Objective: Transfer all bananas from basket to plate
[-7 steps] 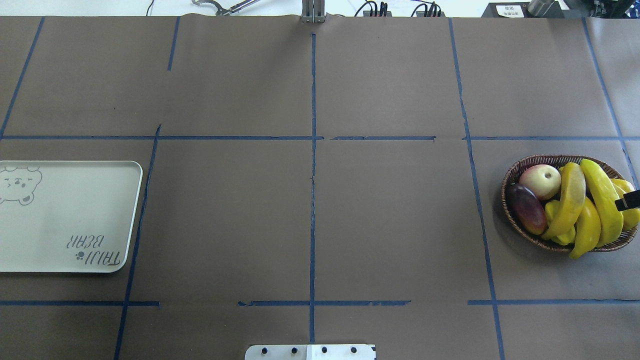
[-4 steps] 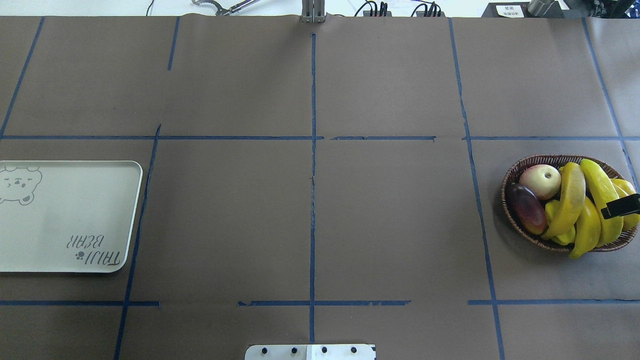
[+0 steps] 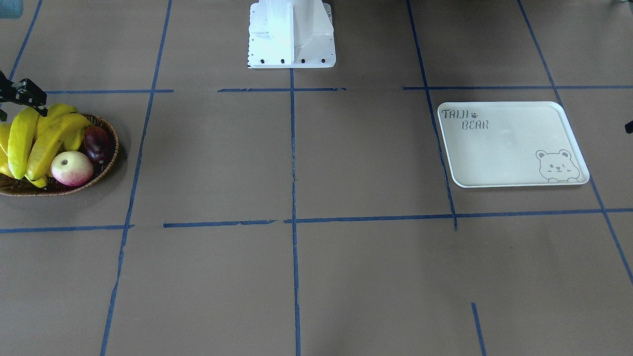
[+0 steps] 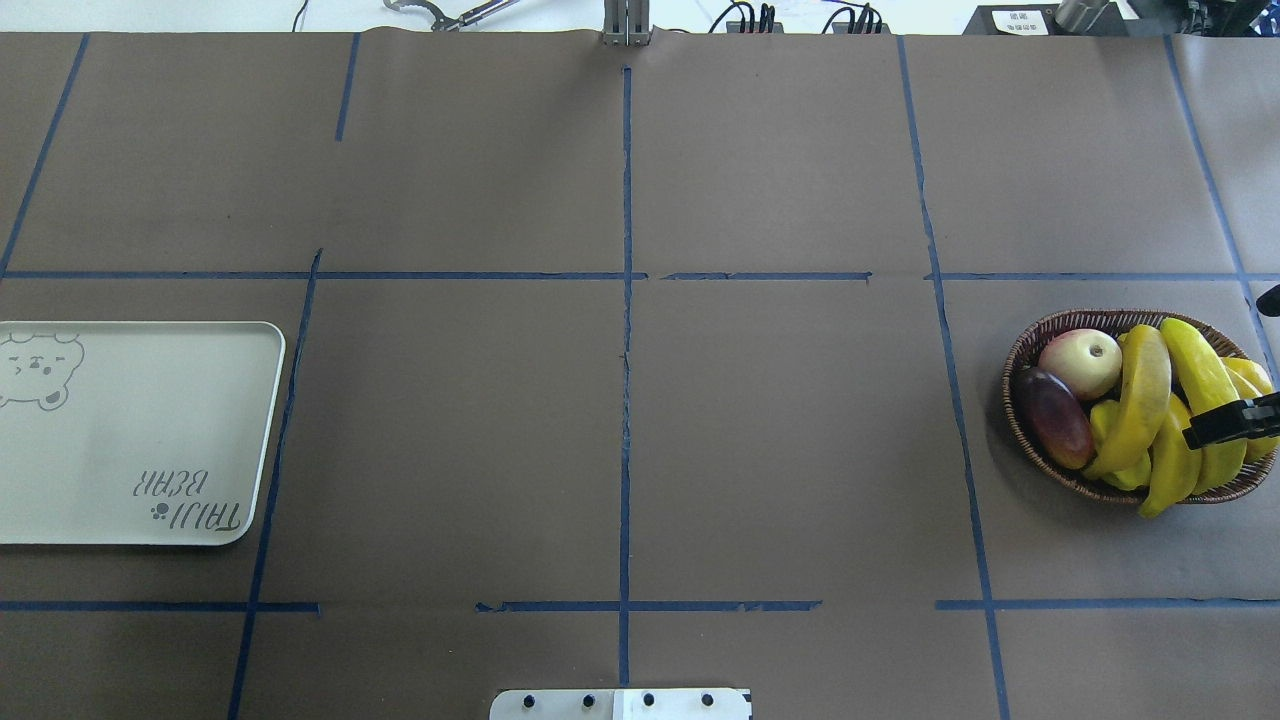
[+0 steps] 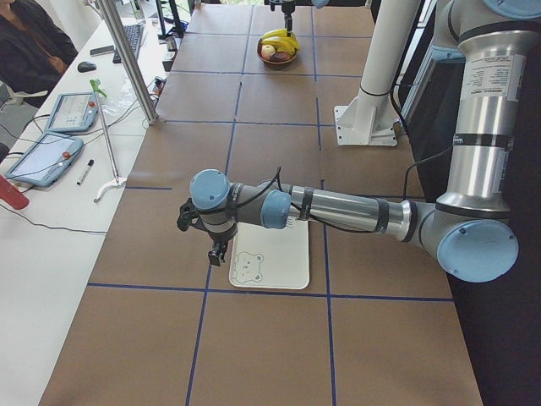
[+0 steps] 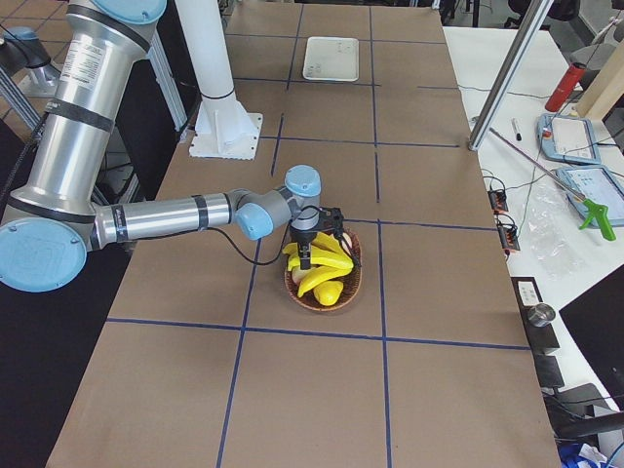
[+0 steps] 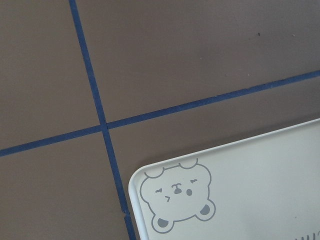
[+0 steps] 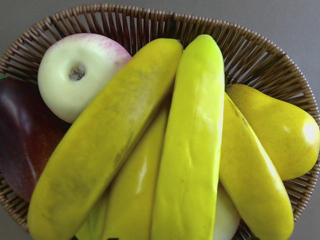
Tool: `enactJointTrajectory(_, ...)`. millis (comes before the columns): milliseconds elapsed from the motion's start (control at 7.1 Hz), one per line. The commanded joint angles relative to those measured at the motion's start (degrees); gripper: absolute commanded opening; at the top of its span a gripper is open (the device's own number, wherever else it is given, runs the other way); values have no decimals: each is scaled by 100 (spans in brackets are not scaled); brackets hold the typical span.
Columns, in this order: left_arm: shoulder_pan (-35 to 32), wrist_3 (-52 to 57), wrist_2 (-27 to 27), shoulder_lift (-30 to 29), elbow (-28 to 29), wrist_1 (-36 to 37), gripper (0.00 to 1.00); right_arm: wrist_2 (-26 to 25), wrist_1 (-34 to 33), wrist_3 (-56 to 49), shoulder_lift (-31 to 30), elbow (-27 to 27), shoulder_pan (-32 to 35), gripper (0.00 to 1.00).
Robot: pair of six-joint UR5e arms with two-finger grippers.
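Several yellow bananas (image 4: 1140, 400) lie piled in the brown wicker basket (image 4: 1020, 350) at the table's right; they fill the right wrist view (image 8: 190, 140). My right gripper (image 4: 1232, 372) hangs just above them, jaws apart and empty; one black finger (image 4: 1225, 423) crosses a banana. It also shows in the exterior right view (image 6: 320, 242). The white bear plate (image 4: 130, 430) lies empty at the far left. My left gripper (image 5: 215, 247) hovers over the plate's bear corner (image 7: 175, 200); it is open.
The basket also holds a pink-white apple (image 4: 1080, 362), a dark purple-red fruit (image 4: 1052, 415), a ribbed yellow starfruit (image 4: 1105, 420) and a stubby yellow fruit (image 8: 280, 135). The robot's white base (image 3: 292, 34) stands at mid-table. Blue tape lines grid the brown table cover.
The right gripper's black finger has slid further in over the bananas, toward the basket's middle. Bananas, basket and plate have not moved.
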Motion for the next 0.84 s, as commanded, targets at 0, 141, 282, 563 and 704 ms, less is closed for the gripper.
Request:
enactJointTrajectory(0,0,1,0,8,-3,2,100,-3,7,-6,58,-130,1,78)
enactJointTrajectory(141,0,1,0,8,-3,2,100,5,7,-6,58,-139,1,75)
enactJointTrajectory(282,0,1,0,8,-3,2,100,-3,-2,-6,58,-148,1,69)
enactJointTrajectory(563,0,1,0,8,-3,2,100,5,-20,-14,67,-148,1,67)
enactJointTrajectory(704,0,1,0,8,-3,-6,100,6,-20,-14,76,-122,1,64)
